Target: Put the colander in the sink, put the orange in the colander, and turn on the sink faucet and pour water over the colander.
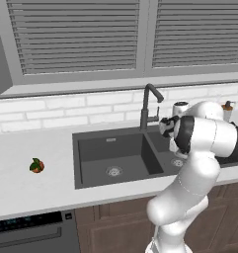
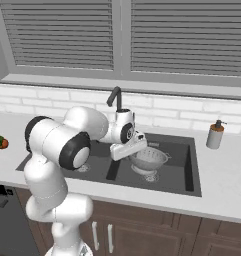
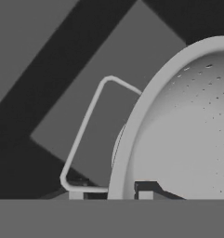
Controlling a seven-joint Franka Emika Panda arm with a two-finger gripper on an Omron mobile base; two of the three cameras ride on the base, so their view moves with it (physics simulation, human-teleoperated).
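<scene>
I see the colander [image 2: 148,160] sitting upright in the right basin of the sink [image 2: 189,165], over that basin's drain. It is pale, round and perforated, with a thin wire loop handle at the side. Nothing lies inside it that I can make out. The left basin [image 1: 113,158] holds nothing but its round metal drain.

My hand [image 3: 111,194] is low over the right basin at the colander's left rim. In the hand view the two finger tips stand one on each side of the colander's rim, close by the loop handle [image 3: 83,135], one tip [image 3: 76,195] outside the bowl by the handle and the other inside it. The tips sit only partly apart, with the rim in the gap; I cannot tell whether they actually press on it or merely straddle it.

The orange [image 1: 37,166] lies on the bench [image 1: 26,190] well to the left of the sink, its green leaves up, far from my hand and from the colander. In the right base view it shows at the far left edge.

The sink faucet [image 1: 149,106] rises behind the divider between the two basins, its bent spout just above my hand. A pale soap dispenser [image 2: 215,135] stands on the bench to the right of the sink.

I can read no writing or labels on anything here.
</scene>
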